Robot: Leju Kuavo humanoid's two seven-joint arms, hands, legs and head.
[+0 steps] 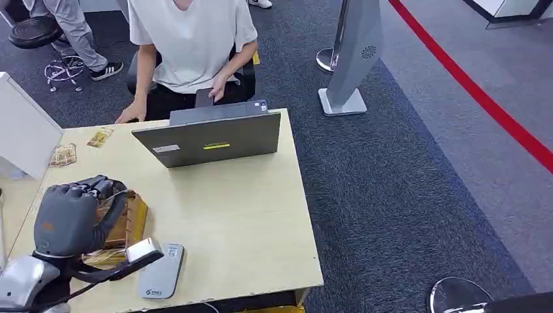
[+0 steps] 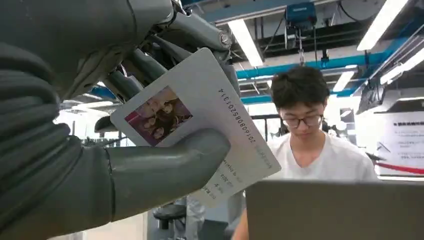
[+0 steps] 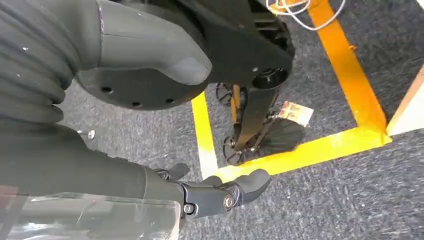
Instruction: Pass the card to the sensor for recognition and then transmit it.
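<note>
The left hand [image 1: 72, 215] sits over the desk's [image 1: 241, 215] near left corner, thumb and fingers pinching the card [image 2: 200, 125], which in the wrist view slants with its long axis tilted and its printed face toward the camera. The sensor [image 1: 161, 271], a flat grey pad, lies on the desk just beside that hand, towards the near edge, so the card needs to move right and toward the near edge, then down, to reach it. The right hand [image 3: 220, 195] hangs low over the floor, fingers loosely curled, holding nothing. A person [image 1: 192, 45] sits behind the laptop [image 1: 212, 135] at the far edge.
</note>
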